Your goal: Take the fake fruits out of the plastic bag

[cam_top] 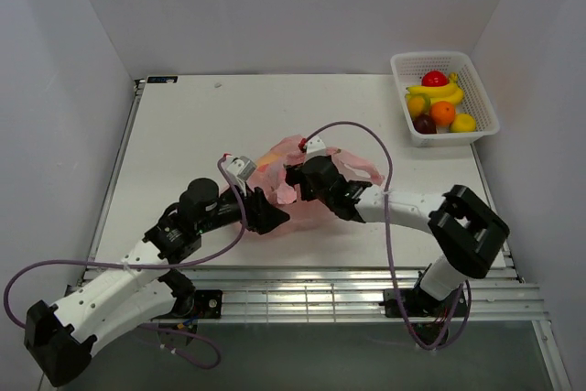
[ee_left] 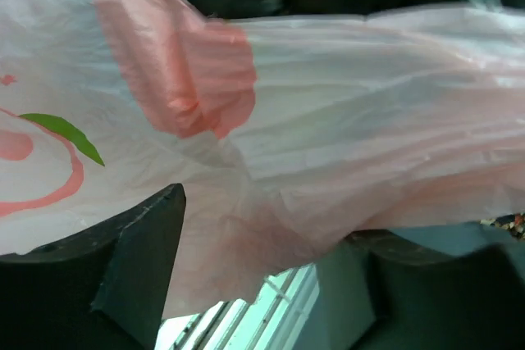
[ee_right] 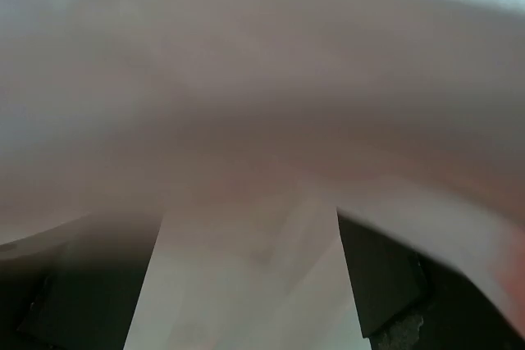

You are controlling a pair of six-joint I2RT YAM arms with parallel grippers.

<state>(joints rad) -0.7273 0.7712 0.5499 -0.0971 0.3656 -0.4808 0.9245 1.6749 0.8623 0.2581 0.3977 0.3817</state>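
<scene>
White surface carries the pink plastic bag at its middle, where the left fingers and right fingers both stand spread, film draped across them. Well apart, the fake fruits lie in a white basket at the far right corner.

A white lattice basket sits at the 2 o'clock corner of the table. A banana bunch lies across its middle. Metal slats run along the table's 6 o'clock edge. A dark label marks 11 o'clock.
</scene>
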